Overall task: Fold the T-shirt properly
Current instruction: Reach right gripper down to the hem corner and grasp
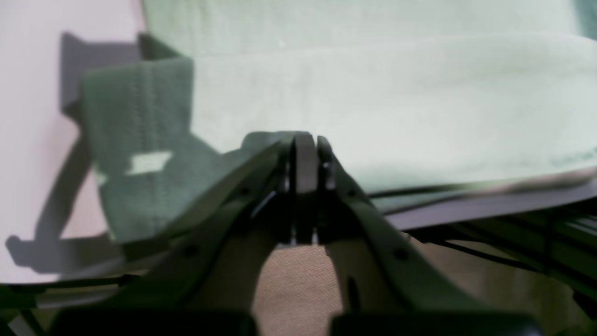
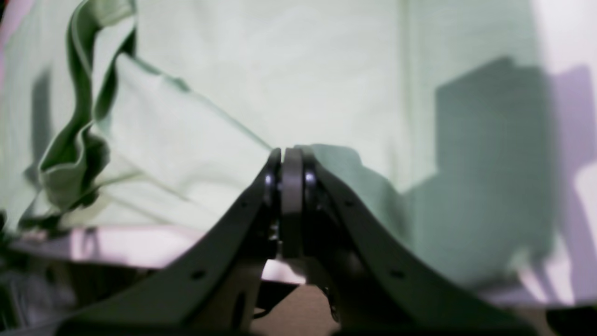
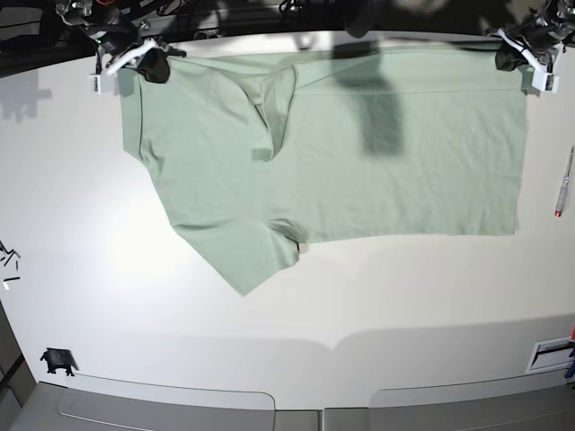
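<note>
One shirt (image 3: 359, 171) lies spread on the white tabletop (image 3: 296, 305), filling the upper middle of the base view, with one sleeve reaching down toward lower left and a fold of fabric doubled over near the collar at upper centre. I count two hands on it, one at each top corner. My right hand (image 3: 148, 61) sits at the upper left of the base view, at the shirt's shoulder corner; my left hand (image 3: 517, 52) sits at the upper right, at the shirt's far corner.

In the right wrist view my right hand (image 2: 291, 163) has its jaws pressed together with no gap, tips against the pale green cloth (image 2: 280, 84), but I cannot tell whether fabric is pinched between them. In the left wrist view my left hand (image 1: 303, 144) is likewise clenched, tips at the shirt's edge (image 1: 396, 107) near the tabletop's rim; a pinch there is not clear either.

One pen (image 3: 563, 184) lies at the right edge, apart from the shirt.
</note>
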Tool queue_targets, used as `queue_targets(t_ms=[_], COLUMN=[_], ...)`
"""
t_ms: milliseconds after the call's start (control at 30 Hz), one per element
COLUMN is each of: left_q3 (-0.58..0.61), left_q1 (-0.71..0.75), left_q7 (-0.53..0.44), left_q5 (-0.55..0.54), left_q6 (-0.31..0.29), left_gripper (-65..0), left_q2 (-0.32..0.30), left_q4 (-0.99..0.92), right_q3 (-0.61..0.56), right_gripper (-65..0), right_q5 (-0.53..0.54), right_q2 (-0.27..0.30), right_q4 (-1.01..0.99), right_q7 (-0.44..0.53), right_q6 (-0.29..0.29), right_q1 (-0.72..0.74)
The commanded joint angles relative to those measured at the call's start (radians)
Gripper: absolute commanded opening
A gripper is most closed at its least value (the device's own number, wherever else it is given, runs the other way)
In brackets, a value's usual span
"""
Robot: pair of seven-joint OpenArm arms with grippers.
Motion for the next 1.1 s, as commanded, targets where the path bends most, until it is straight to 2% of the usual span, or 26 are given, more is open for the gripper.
queue_targets(t_ms=[0, 100, 200, 233, 333, 367, 400, 600, 733, 833, 1067], left_q3=[-0.008, -0.008, -0.008, -0.008, -0.008, -0.008, -0.008, -0.008, -0.008, -0.008, -0.008], left_q1=[-0.003, -0.013, -0.024, -0.024, -0.024, -0.024, -0.024, -0.035, -0.041, -0.04, -0.04], left_q7=[-0.003, -0.004, -0.004, -0.004, -0.008, -0.009, -0.016, -0.045, -0.052, -0.052, -0.052], left_q5=[-0.002, -0.002, -0.002, -0.002, -0.002, -0.002, -0.002, 0.006, 0.006, 0.006, 0.006], left_q6=[0.003, 0.003, 0.003, 0.003, 0.003, 0.003, 0.003, 0.004, 0.004, 0.004, 0.004], left_gripper=[-60.5, -49.5, -47.0, -47.0, -47.0, -47.0, -47.0, -40.8, -40.8, -40.8, -40.8], left_q2=[-0.016, -0.016, -0.016, -0.016, -0.016, -0.016, -0.016, -0.016, -0.016, -0.016, -0.016], left_q4=[0.017, 0.04, 0.079, 0.096, 0.155, 0.174, 0.191, 0.23, 0.23, 0.23, 0.23], right_q3=[0.019, 0.042, 0.049, 0.048, 0.048, 0.048, 0.048, 0.048, 0.048, 0.027, -0.152], right_gripper=[-65.0, -65.0, -65.0, -60.2, -39.9, -36.1, -34.9, -34.9, -34.9, -34.9, -34.9], right_q5=[0.015, 0.015, 0.015, 0.015, 0.014, 0.012, 0.0, -0.175, -0.203, -0.204, -0.204], right_q2=[0.015, 0.015, 0.015, 0.015, 0.014, 0.014, 0.013, 0.012, 0.013, 0.027, 0.14], right_q4=[0.039, 0.119, 0.21, 0.241, 0.325, 0.343, 0.352, 0.339, 0.246, 0.113, -0.365], right_q7=[0.021, 0.022, 0.024, 0.027, 0.081, 0.11, 0.142, 0.169, 0.169, 0.169, 0.173], right_q6=[-0.002, -0.002, 0.004, 0.006, 0.006, 0.005, 0.005, -0.013, -0.026, -0.026, -0.026], right_q1=[-0.005, -0.002, 0.006, 0.01, 0.031, 0.046, 0.068, 0.286, 0.424, 0.512, 0.726])
